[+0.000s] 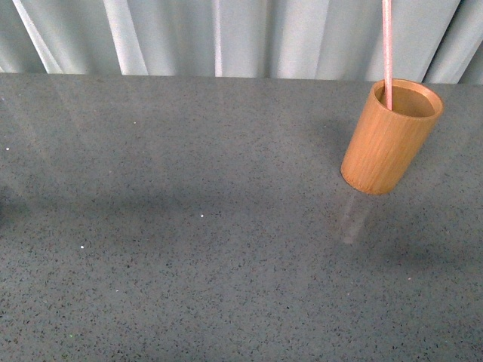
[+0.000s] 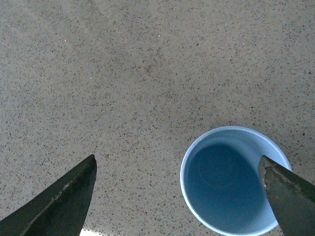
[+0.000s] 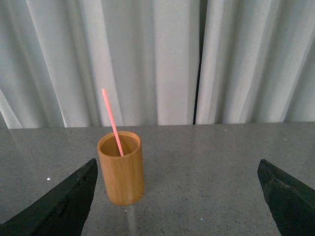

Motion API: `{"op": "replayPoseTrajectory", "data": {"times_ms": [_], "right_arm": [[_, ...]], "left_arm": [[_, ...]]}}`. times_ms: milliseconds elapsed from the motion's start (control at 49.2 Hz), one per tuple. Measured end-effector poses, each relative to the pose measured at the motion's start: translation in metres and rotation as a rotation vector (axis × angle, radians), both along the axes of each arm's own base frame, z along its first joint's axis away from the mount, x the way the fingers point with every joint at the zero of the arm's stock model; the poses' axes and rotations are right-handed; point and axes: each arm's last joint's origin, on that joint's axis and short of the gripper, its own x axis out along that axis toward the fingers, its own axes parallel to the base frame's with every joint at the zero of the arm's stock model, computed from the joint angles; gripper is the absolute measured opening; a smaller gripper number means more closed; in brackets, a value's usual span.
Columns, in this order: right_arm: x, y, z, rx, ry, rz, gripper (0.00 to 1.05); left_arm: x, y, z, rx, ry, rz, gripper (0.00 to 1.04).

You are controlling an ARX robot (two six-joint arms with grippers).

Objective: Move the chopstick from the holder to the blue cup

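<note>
Open, empty jaws both sides. Pinch chopstick (image 3: 112, 120) above holder (image 3: 121, 172) rim with right gripper (image 3: 177, 164), lift straight up.

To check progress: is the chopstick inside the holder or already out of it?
Inside. The chopstick leans in the holder, its lower end below the rim and its top sticking out.

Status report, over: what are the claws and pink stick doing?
Left gripper open, right gripper open. Chopstick standing in holder. Blue cup empty, by left gripper. Nothing blocking.
</note>
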Motion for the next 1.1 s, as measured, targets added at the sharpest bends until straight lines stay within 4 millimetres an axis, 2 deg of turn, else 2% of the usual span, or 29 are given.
{"op": "replayPoseTrajectory", "data": {"times_ms": [224,569,773,1057,1098], "right_arm": [[0.0,0.0,0.0,0.0,0.0,0.0,0.95],[0.0,0.0,0.0,0.0,0.0,0.0,0.95],[0.0,0.0,0.0,0.0,0.0,0.0,0.95],[0.0,0.0,0.0,0.0,0.0,0.0,0.95],[0.0,0.0,0.0,0.0,0.0,0.0,0.95]], "left_arm": [[0.004,-0.002,-0.02,0.004,0.036,0.001,0.98],[0.009,-0.011,-0.035,0.003,0.06,-0.016,0.98],[0.018,-0.009,-0.054,0.015,0.1,0.001,0.98],[0.025,-0.005,-0.065,0.012,0.126,0.009,0.98],[0.025,-0.005,-0.065,0.013,0.128,0.009,0.93]]}}
